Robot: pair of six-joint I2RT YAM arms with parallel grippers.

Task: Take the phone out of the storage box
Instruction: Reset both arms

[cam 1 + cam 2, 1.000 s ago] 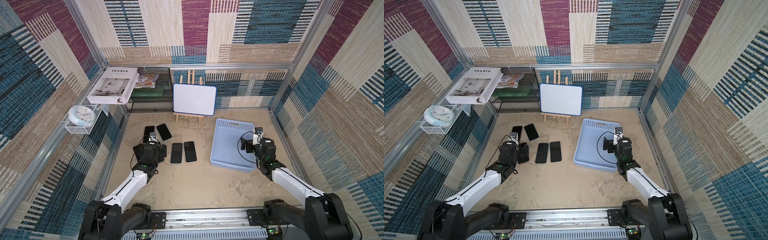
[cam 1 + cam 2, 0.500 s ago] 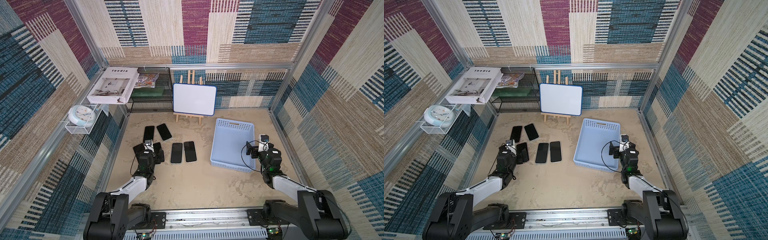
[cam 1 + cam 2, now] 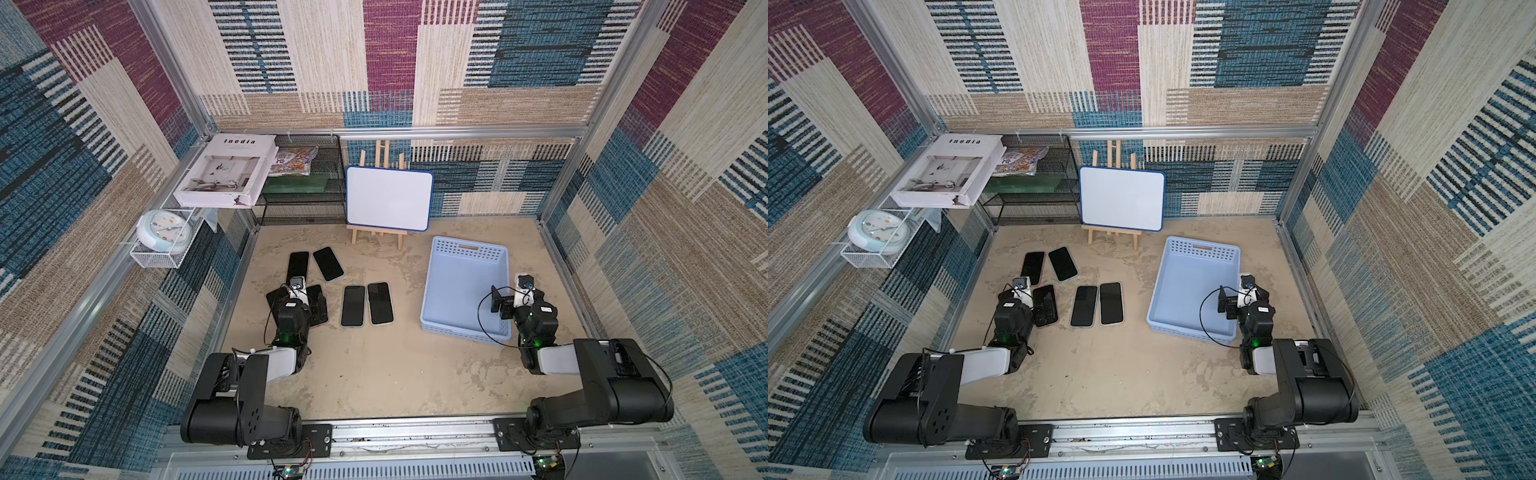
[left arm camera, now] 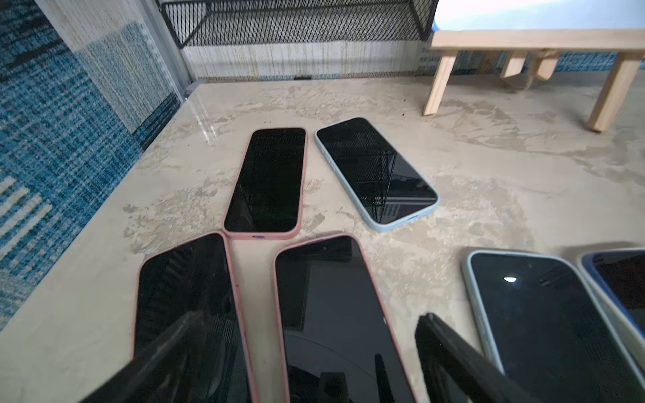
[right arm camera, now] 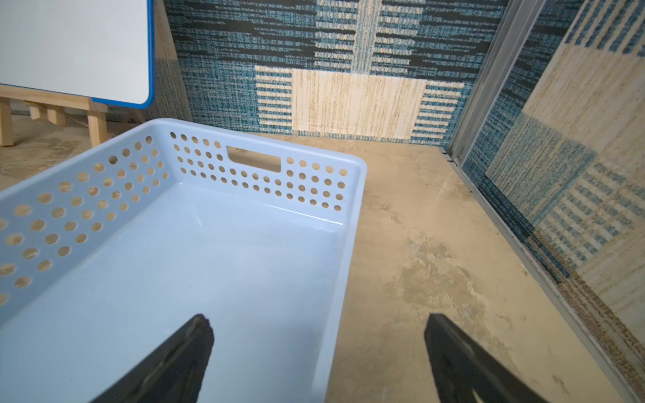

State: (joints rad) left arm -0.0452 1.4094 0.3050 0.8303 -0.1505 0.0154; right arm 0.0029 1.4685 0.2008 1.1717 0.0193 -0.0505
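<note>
The storage box (image 3: 469, 246) (image 3: 1200, 248) is a pale blue perforated basket at the right of the table, and nothing shows inside it. Several phones lie face up on the table left of it, among them a blue-cased phone (image 3: 328, 264) (image 4: 377, 174) and a pink-cased phone (image 4: 268, 181). My left gripper (image 3: 296, 296) (image 4: 310, 315) hangs open, low over two more pink-cased phones (image 4: 324, 307), with nothing between its fingers. My right gripper (image 3: 517, 301) (image 5: 318, 318) is open too, straddling the box's right wall (image 5: 343, 265) near its front corner.
A whiteboard on a wooden easel (image 3: 388, 198) stands at the back centre. A black mesh rack (image 3: 303, 195) holds a book and packets at the back left. Beside it hangs a white wire basket with a clock (image 3: 163, 226). Patterned walls close in the table.
Both arms have folded back toward the front rail, and their grippers have sunk lower and come slightly nearer. Both stay open. The phones and the box have not moved.
</note>
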